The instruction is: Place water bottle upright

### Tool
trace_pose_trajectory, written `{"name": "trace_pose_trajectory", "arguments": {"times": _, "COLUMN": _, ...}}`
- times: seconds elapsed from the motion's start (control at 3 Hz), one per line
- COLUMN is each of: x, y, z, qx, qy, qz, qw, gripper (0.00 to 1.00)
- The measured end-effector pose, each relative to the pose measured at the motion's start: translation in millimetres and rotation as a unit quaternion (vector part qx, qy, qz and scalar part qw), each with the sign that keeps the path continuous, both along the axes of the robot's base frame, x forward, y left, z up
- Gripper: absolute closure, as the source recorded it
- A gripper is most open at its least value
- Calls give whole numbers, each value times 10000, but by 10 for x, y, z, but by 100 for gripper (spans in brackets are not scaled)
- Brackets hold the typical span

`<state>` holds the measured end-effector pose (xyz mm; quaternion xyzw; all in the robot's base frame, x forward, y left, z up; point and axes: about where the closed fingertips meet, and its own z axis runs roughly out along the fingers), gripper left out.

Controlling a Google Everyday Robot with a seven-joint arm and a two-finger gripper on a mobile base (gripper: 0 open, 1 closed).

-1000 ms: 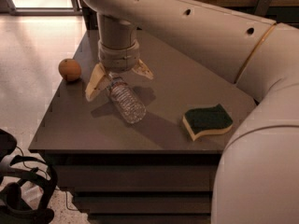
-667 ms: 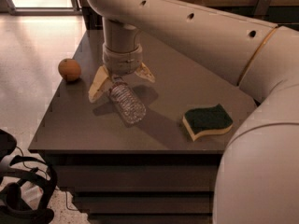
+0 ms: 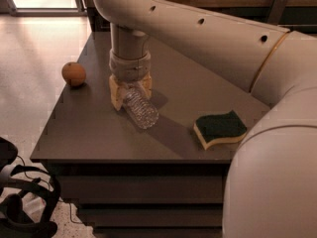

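Observation:
The water bottle, clear and ribbed, lies on its side on the dark grey table with its base toward the camera. Its cap end is hidden under my gripper. The gripper points straight down from above, and its cream fingers are closing in on both sides of the bottle's upper part. The bottle still rests on the table top.
An orange sits near the table's left edge. A green and yellow sponge lies at the right, close to the front edge. My large arm spans the right side. Black gear lies on the floor at lower left.
The fingers, spread wide on either side of the bottle before, are closing in on it. The gripper has also come lower. The bottle has shifted slightly to the right.

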<state>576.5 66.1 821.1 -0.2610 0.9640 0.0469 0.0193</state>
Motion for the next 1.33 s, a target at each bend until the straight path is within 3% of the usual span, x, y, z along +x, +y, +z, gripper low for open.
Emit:
{"name": "trace_pose_trajectory", "arguments": {"times": 0.33, "x": 8, "y": 18, "z": -19, "qx": 14, "qy": -9, "qz": 7, "qw": 10000, "gripper": 72}}
{"name": "trace_pose_trajectory", "arguments": {"times": 0.67, "x": 12, "y": 28, "z": -29, "qx": 21, "qy": -14, "qz": 11, "qw": 10000, "gripper": 95}}
{"name": "trace_pose_trajectory", "arguments": {"times": 1.0, "x": 12, "y": 28, "z": -21, "qx": 21, "qy": -14, "qz": 12, "qw": 10000, "gripper": 100}}
{"name": "trace_pose_trajectory", "arguments": {"times": 1.33, "x": 25, "y": -22, "z": 108, "qx": 93, "qy": -253, "qz": 131, "qw": 9995, "gripper": 100}}
